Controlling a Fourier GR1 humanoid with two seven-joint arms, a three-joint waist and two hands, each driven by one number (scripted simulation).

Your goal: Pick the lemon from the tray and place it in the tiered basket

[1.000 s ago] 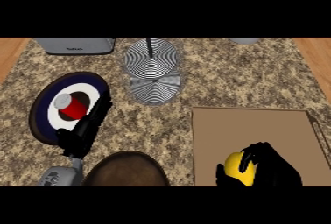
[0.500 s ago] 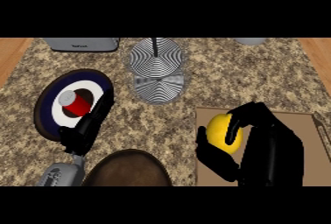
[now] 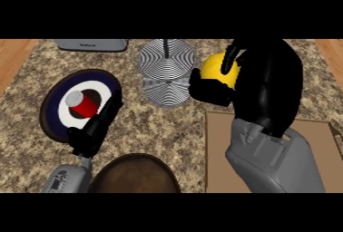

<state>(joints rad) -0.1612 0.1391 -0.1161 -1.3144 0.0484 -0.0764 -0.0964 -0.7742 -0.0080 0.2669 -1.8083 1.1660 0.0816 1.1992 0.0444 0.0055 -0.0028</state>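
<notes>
Head view: bright yellow lemon (image 3: 216,69) clasped in curled right robot hand (image 3: 268,81), beside striped tiered basket (image 3: 166,61).

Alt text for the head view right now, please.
The right hand holds a yellow lemon just right of the striped tiered basket, beyond the brown tray. The left hand rests open by a plate bearing a red cup.

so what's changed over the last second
The right hand, curled round the lemon, has lifted it off the tray and carried it up and left in the head view, to just right of the tiered basket. It has not let go. The left hand, the plate with the red cup and the brown bowl stayed as they were.
</notes>
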